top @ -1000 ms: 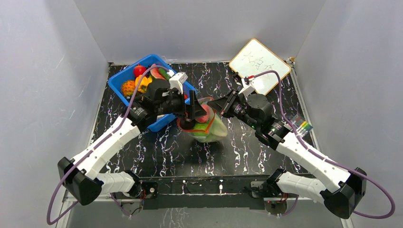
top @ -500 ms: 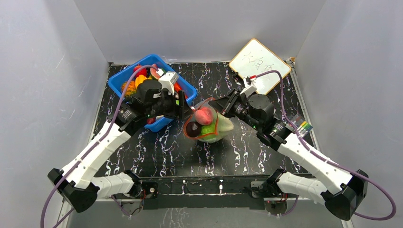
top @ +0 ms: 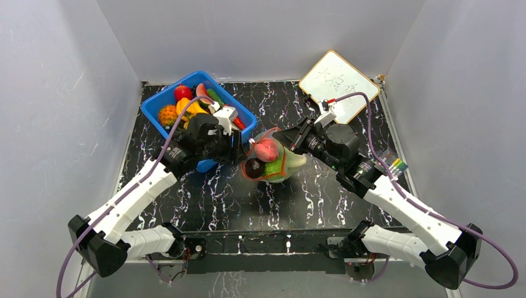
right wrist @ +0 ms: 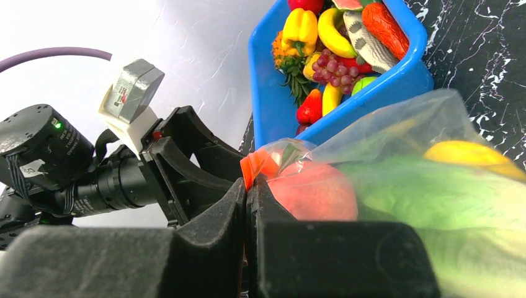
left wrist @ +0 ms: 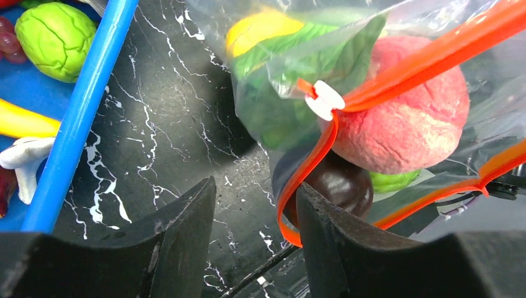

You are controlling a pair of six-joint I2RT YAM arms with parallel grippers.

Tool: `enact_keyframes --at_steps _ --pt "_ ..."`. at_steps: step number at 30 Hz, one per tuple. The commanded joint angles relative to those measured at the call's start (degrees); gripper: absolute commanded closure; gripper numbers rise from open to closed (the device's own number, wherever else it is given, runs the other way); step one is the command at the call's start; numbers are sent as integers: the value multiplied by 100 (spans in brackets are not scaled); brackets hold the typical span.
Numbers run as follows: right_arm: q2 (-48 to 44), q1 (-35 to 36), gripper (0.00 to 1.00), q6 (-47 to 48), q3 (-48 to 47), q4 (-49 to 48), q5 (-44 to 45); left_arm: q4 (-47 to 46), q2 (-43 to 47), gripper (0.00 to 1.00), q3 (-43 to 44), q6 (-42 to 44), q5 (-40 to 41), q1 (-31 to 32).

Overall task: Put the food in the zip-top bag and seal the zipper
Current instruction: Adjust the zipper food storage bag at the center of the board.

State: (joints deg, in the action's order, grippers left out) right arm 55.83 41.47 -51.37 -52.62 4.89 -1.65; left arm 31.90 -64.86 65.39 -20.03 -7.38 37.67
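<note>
Top external: down from high, in front of the zip-top bag. Left wrist: close on its left, facing right. Right wrist: closer still on its right, facing left. Bag shared throughout.

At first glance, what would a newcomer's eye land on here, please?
The clear zip-top bag at the centre of the table, stuffed with a pink fruit, a dark plum and green leaves, its red-orange zipper gaping. Next, the blue bin of bright toy food at the back left.

A black tabletop with white marble veining carries a blue plastic bin at its far left, a wood-framed whiteboard with faint writing at the far right corner, and coloured markers by the right edge, between plain grey walls.
</note>
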Motion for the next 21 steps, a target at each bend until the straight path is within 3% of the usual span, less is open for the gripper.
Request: enact_keyframes --at_steps 1,6,11,13,15,17,21 --pt "-179 17 100 -30 -245 -524 -20 -184 32 49 -48 240 29 4" --pt "-172 13 100 -88 -203 -593 -97 -689 77 45 -318 407 -377 6" --pt "-143 17 100 -101 -223 -585 -105 -1003 -49 54 -564 551 -579 6" --pt "-131 12 100 -96 -222 -573 -104 -1086 -121 65 -605 544 -709 4" --pt "-117 16 100 -58 -201 -504 -98 -1132 -184 86 -555 488 -936 6" --pt "-123 19 100 116 -187 -290 -35 -1111 -218 99 -388 405 -1176 8" --pt "-196 10 100 590 -3 426 499 -1492 -110 100 -117 -259 -1730 3"
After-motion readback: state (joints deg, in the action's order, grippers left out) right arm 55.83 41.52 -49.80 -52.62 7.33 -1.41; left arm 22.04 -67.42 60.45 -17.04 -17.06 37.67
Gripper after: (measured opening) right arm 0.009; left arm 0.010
